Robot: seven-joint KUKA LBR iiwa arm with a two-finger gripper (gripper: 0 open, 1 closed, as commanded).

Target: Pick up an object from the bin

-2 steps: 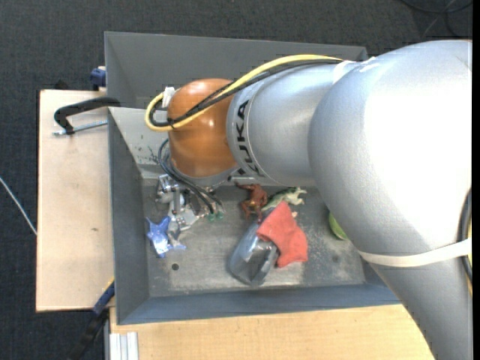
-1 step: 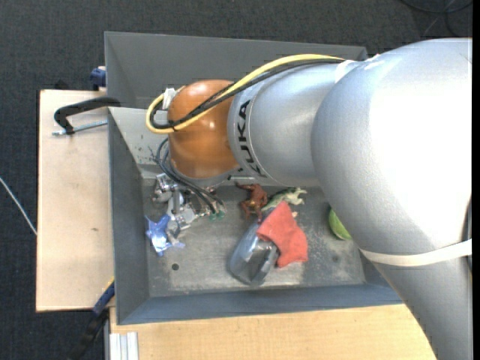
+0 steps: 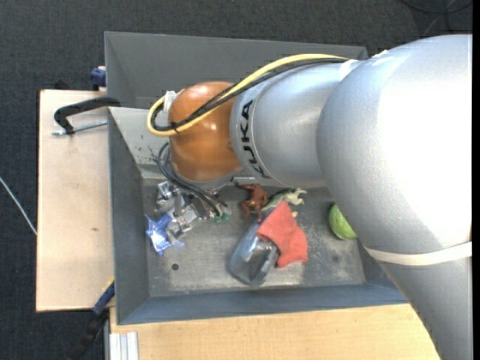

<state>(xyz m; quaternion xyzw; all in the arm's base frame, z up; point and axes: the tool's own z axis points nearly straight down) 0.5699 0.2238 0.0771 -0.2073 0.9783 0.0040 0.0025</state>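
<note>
Grey bin (image 3: 202,272), gripper (image 3: 174,220) at blue crumpled wrapper (image 3: 157,236), by left wall (grip unclear)

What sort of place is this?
Probably a robot bin-picking test cell: a KUKA arm reaches into a grey metal bin holding loose odds like a red cloth and a blue scrap.

Your arm (image 3: 300,133) hides the upper right floor of the bin (image 3: 124,223) and runs off the right edge; the green object (image 3: 341,223) lies half covered beneath it.
</note>
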